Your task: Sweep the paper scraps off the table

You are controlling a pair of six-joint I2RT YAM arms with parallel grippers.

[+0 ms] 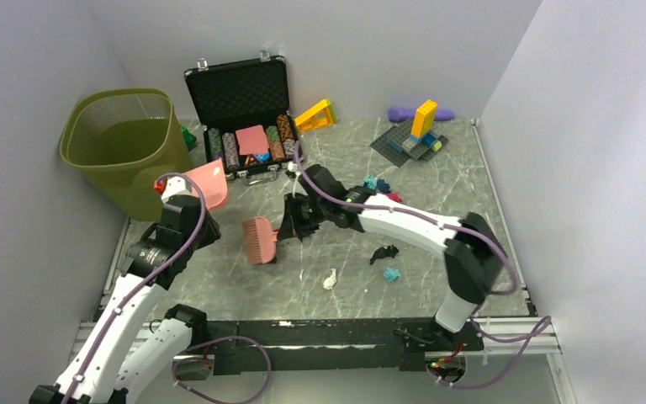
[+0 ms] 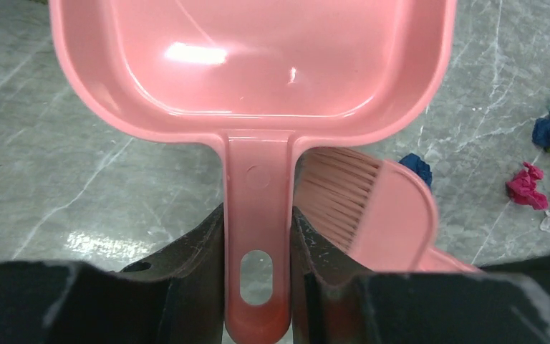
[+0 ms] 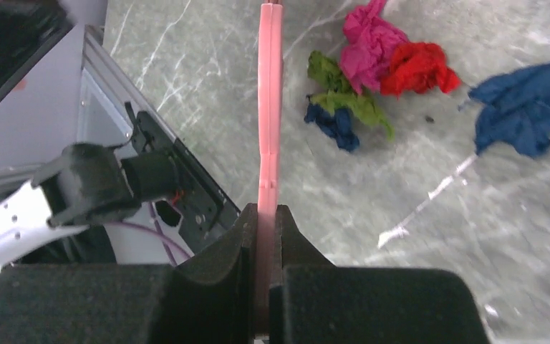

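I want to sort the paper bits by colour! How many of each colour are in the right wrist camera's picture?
Pink scrap: 1
Red scrap: 1
Green scrap: 1
Dark blue scraps: 2
White strip: 1
Total: 6

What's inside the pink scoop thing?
Nothing I can see: the pink dustpan looks empty, just shiny plastic. Its front edge runs out of the left wrist view, so that part stays unknown.

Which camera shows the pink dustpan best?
The left wrist view: the dustpan fills the frame, handle gripped. The top view shows it small, near the bin; the right wrist view misses it.
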